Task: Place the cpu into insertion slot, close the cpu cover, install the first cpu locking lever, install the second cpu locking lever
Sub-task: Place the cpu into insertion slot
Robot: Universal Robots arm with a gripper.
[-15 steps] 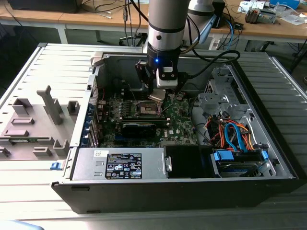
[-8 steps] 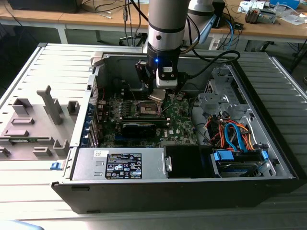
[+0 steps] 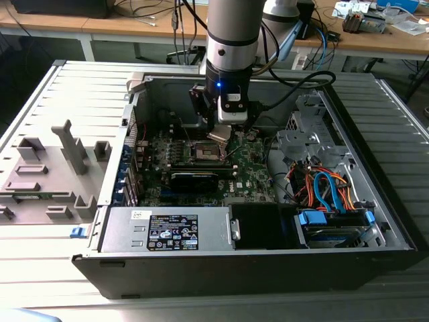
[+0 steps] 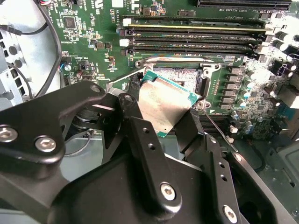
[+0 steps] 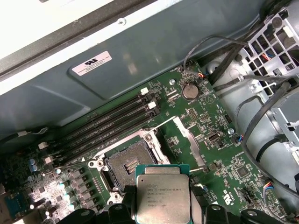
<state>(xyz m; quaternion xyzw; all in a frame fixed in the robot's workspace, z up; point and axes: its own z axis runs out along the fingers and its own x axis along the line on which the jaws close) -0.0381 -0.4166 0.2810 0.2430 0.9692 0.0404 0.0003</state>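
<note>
Pinching the cpu (image 4: 163, 105) by two opposite edges with the gripper (image 4: 161, 119), black fingers (image 4: 132, 109) pressed tight against its sides, silvery top tilted. Holding it low inside the open computer case (image 3: 375, 221), over the green board (image 3: 251, 171), just above and beside the insertion slot (image 5: 128, 163); not yet seated.

Near the board's middle, the slot itself: uncovered, dark centre exposed inside a silver rim. At one edge of it, swung up and open, the cpu cover (image 5: 187, 140). Beside the slot, close to the cpu's corner, a thin wire lever (image 4: 122, 77) sticking out at a slant.

Along another edge of the slot, a row of memory slots (image 4: 187, 32). Between slot and power supply (image 3: 167, 231), a long black card (image 3: 194, 178). Toward the case corner on the exterior view's right, a tangle of orange and blue cables (image 3: 325, 188). Outside the case, on the worktop (image 3: 40, 282) at the exterior view's left, a grey plastic tray (image 3: 47, 174).
</note>
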